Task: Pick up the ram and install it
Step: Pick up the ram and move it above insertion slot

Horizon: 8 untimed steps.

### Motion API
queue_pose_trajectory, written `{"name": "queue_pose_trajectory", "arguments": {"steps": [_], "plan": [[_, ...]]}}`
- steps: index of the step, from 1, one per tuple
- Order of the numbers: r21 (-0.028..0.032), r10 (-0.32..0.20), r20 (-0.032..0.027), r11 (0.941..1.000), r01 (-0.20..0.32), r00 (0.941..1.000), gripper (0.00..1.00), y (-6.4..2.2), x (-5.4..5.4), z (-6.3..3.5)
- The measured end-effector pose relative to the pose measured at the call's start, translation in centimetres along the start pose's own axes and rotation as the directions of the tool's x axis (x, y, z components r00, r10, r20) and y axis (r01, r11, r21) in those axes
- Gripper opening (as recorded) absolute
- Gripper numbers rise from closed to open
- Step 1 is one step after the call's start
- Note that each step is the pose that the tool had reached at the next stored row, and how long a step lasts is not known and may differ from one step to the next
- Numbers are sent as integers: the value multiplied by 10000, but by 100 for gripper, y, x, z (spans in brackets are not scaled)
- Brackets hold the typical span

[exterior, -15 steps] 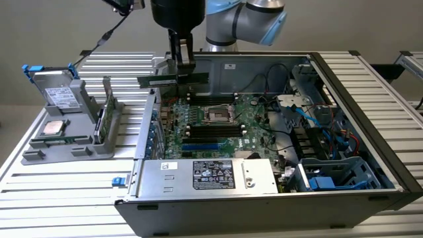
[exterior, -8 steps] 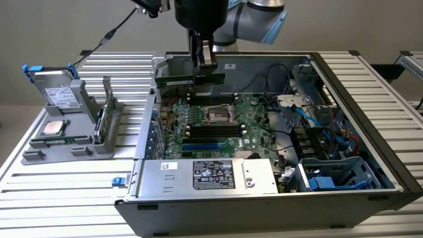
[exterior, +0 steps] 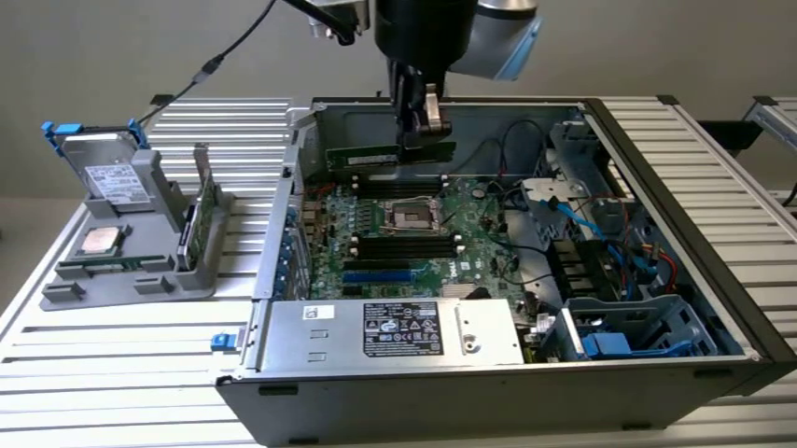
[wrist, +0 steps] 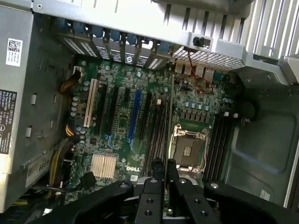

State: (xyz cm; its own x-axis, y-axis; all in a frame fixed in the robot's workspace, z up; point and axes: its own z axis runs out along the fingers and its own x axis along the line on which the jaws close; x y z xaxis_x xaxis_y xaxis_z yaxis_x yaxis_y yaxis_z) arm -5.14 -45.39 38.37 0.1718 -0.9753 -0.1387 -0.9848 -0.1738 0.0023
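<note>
In the exterior view my gripper (exterior: 424, 140) hangs inside the open computer case and is shut on the ram (exterior: 373, 156), a long green stick held level near its middle. The stick hovers above the black memory slots (exterior: 396, 187) at the back of the motherboard (exterior: 480, 247), clear of them. In the wrist view the ram (wrist: 168, 116) shows edge-on as a thin line running out from between my two black fingers (wrist: 158, 170), lined up over the slots (wrist: 156, 135) beside the processor socket (wrist: 189, 150).
The case's far wall (exterior: 361, 121) stands close behind the ram. A power supply (exterior: 398, 329) fills the case front, and a drive cage with blue cables (exterior: 622, 327) sits on the exterior view's right. A grey holder (exterior: 125, 271) outside on the exterior view's left carries a drive and a silver chip.
</note>
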Motion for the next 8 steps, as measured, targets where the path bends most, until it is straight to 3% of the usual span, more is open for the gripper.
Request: {"name": "queue_pose_trajectory", "arguments": {"steps": [8], "plan": [[38, 80, 161, 10000, -81, 9998, 14, -187, 43, 76]]}}
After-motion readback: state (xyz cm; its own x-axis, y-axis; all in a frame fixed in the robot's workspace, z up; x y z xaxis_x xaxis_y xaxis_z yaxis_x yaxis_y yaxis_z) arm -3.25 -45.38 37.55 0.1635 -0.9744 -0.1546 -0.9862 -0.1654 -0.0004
